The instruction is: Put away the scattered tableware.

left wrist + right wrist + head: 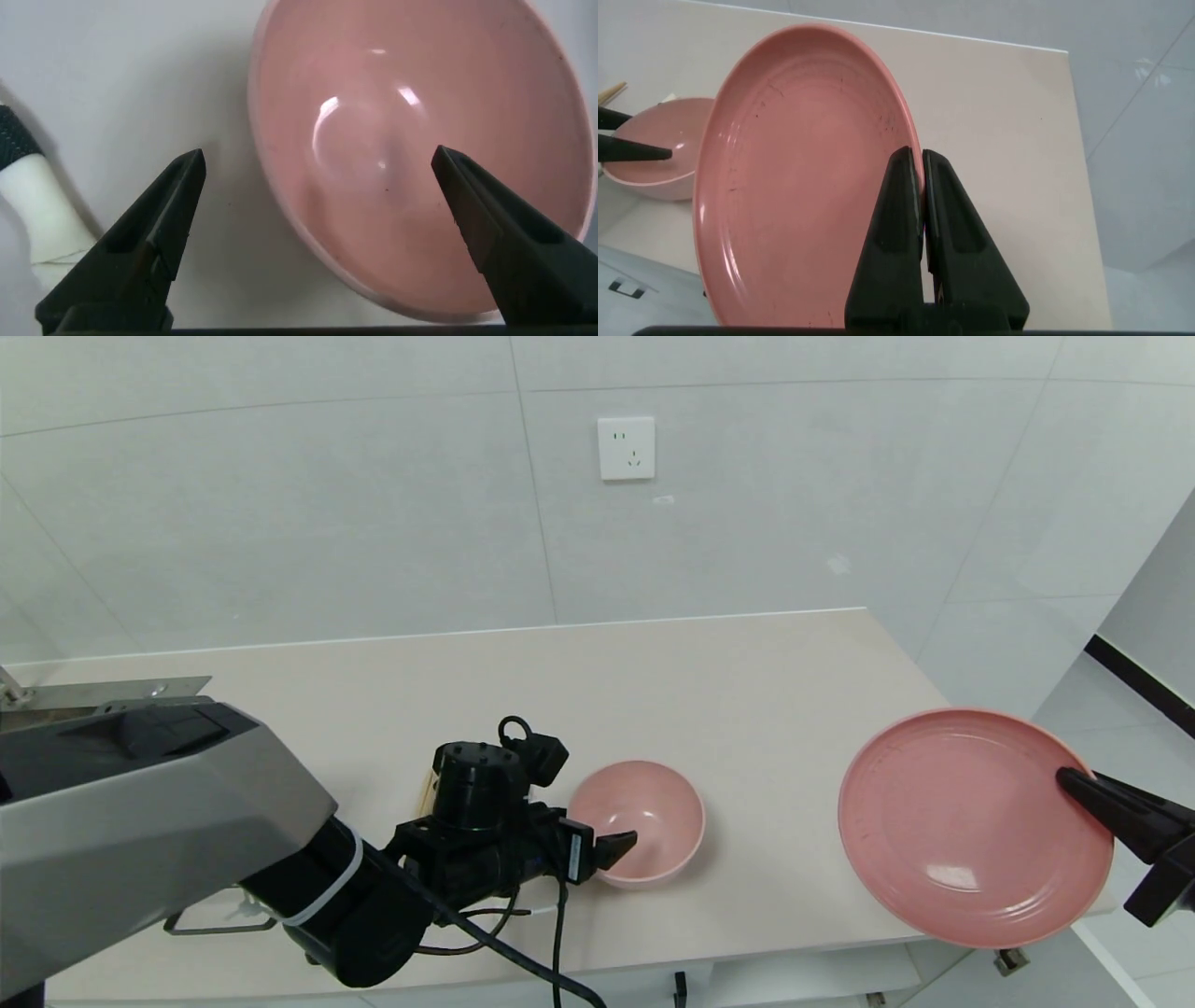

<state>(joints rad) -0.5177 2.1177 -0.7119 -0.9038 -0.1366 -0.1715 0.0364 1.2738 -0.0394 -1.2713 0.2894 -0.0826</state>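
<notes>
Nearest, at the right, the right gripper (1074, 782) is clamped shut on the rim of the pink plate (962, 821). It holds the plate tilted and lifted over the bench's near right corner, with the plate's hollow face turned up and toward the left.

Further left, the left gripper (318, 161) hangs low over the bench (747, 709) with its jaws spread wide and holding nothing. It straddles the left rim of the pink bowl (644, 817), one finger over the bare bench just outside the bowl and the other over its hollow. The bowl stands upright near the bench's near edge, around the middle, well apart from the plate.

Farthest off, a white socket (625, 447) sits on the tiled wall behind the bench.
</notes>
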